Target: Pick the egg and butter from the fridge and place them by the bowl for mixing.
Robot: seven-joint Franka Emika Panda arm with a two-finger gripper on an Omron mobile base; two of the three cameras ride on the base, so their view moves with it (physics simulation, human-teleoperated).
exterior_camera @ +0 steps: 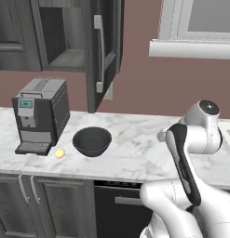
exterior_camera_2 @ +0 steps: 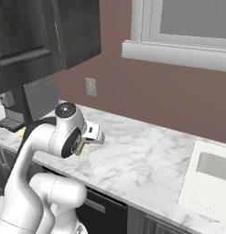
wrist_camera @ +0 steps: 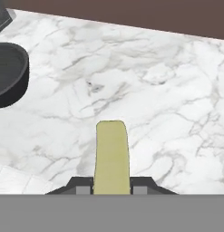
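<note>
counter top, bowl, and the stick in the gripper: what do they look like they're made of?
Counter top: looks like polished white marble or an imitation, going by its grey veining.
Bowl: dark grey, matte, no highlights; could be ceramic or plastic, the render leaves it open.
Butter: flat pale olive-yellow, smooth, rounded end, clamped in the gripper; a waxy soft solid by its look.

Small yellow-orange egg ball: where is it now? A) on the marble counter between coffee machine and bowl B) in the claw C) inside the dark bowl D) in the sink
A: the small yellow-orange egg ball lies on the white marble counter, between the boxy grey coffee machine and the round matte black bowl.
</note>
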